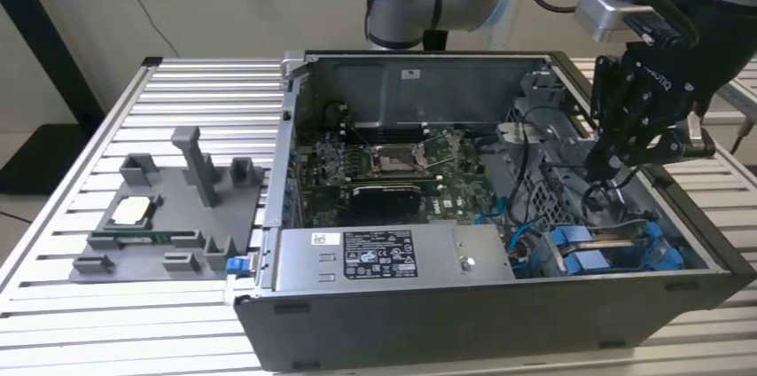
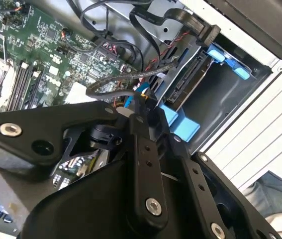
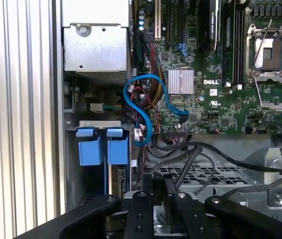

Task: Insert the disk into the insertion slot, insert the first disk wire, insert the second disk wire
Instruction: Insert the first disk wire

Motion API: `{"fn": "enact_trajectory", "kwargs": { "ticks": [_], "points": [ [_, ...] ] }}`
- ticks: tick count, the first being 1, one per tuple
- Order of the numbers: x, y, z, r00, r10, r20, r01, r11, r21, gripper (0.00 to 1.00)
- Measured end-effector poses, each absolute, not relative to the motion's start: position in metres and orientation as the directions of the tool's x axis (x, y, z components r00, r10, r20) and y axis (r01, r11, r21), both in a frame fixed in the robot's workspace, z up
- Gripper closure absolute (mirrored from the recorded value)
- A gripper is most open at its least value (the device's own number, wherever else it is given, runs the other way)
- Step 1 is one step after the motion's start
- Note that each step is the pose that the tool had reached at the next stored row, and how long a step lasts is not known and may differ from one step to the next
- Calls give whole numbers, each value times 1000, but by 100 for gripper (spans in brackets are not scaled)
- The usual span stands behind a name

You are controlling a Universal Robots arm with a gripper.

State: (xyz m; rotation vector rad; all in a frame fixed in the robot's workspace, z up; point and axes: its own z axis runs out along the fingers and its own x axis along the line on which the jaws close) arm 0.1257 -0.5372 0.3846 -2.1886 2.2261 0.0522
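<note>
- Slatted aluminium surface (image 1: 190, 92) carries an open computer case (image 1: 473, 327), seen from above in the exterior view.
- Inside the case, the gripper (image 1: 607, 170) hangs at about 3 o'clock from the motherboard (image 1: 391, 172). In the second wrist view its jaws are drawn together on the end of a black wire (image 2: 130, 102).
- Just beyond the tips, the disk (image 2: 186, 83) sits edge-on in its blue frame inside the insertion slot (image 2: 218, 99). In the exterior view this bay lies in the case's 5 o'clock corner.
- Black cables (image 2: 131, 74) loop between the gripper and the motherboard.
- At 6 o'clock from the motherboard lies a silver power-supply box (image 1: 391, 256).
- Close by, at 9 o'clock from the case, a grey fixture plate (image 1: 166, 225) rests on the surface.
</note>
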Motion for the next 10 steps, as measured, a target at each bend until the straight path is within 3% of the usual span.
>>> {"fn": "enact_trajectory", "kwargs": {
  "ticks": [1, 10],
  "points": [
    [126, -537, 385, -17, -999, -38, -1000, 17, 10, 81],
    [126, -537, 385, -17, -999, -40, -1000, 17, 10, 81]
  ]
}}
